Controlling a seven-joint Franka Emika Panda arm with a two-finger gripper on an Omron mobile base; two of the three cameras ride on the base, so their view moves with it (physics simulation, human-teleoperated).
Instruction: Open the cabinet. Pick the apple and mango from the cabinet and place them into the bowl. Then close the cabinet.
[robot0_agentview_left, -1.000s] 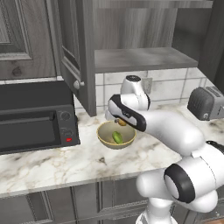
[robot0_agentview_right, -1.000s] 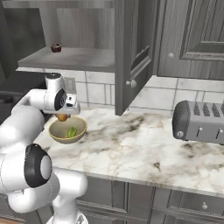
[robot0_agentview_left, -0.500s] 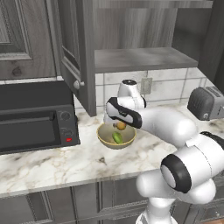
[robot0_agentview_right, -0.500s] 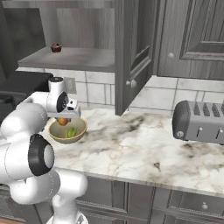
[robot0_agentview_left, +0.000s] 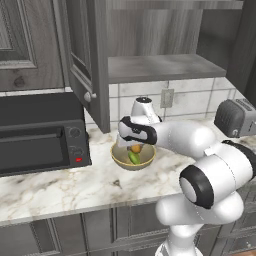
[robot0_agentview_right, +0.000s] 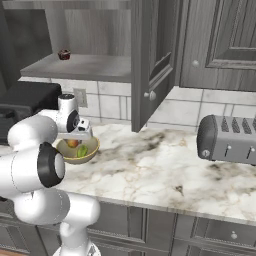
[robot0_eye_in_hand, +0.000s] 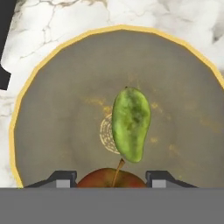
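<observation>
The cabinet hangs on the wall above the counter with both doors swung open, its bare shelf above the tiled back wall, and a small dark thing that is too small to make out sits near the shelf's left end in the right base view. A black oven stands at the counter's left end and a toaster at its right end. The bowl rests on the counter toward the back edge, just right of the oven and below the open left door. The gripper hangs directly over the bowl, its jaws set at a middling width with the apple between the two fingertips; the tips sit close at either side of it, and the apple looks held just above the bowl's floor. The mango lies on the middle of the bowl's floor, just beyond the apple and clear of the jaws.
</observation>
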